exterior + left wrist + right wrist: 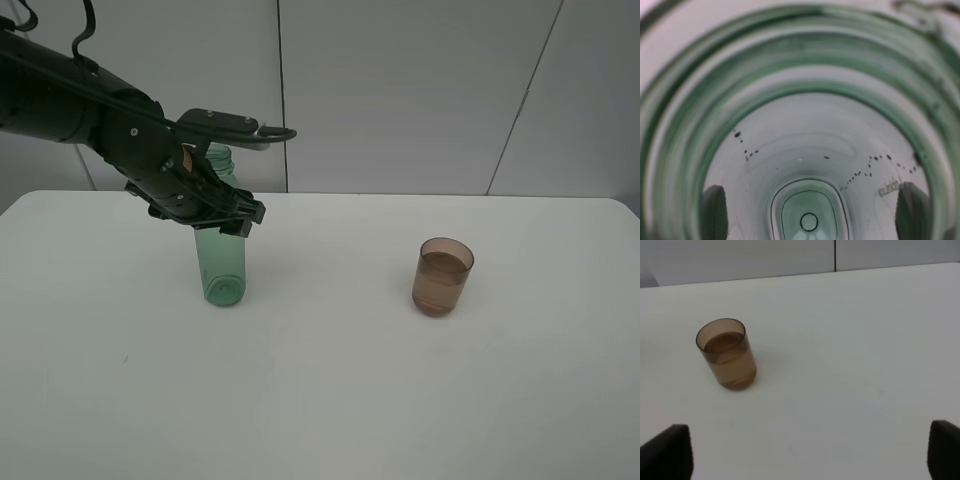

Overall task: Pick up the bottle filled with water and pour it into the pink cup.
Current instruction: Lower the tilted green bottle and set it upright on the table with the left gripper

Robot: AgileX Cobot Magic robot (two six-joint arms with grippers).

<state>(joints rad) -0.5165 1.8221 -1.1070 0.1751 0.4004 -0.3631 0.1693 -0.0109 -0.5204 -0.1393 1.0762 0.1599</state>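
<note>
I see the bottle point(220, 262) standing upright on the white table point(320, 390), long axis vertical, open neck pointing straight up. My left gripper point(222, 212) sits around its upper body, just under the shoulders, fingers on either side of the green wall. Whether they press the plastic or stand just clear of it I cannot tell. My left wrist camera looks straight down the neck of the bottle point(805, 150); I see its base far below and a dark fingertip point(912, 212) blurred through the wall on each side. The pink cup point(442, 276) stands upright well apart from that gripper, out to its right, partly filled with liquid. My right wrist view shows the pink cup point(727, 354) ahead of the right gripper point(800, 452), whose fingertips are spread wide with nothing between them.
</note>
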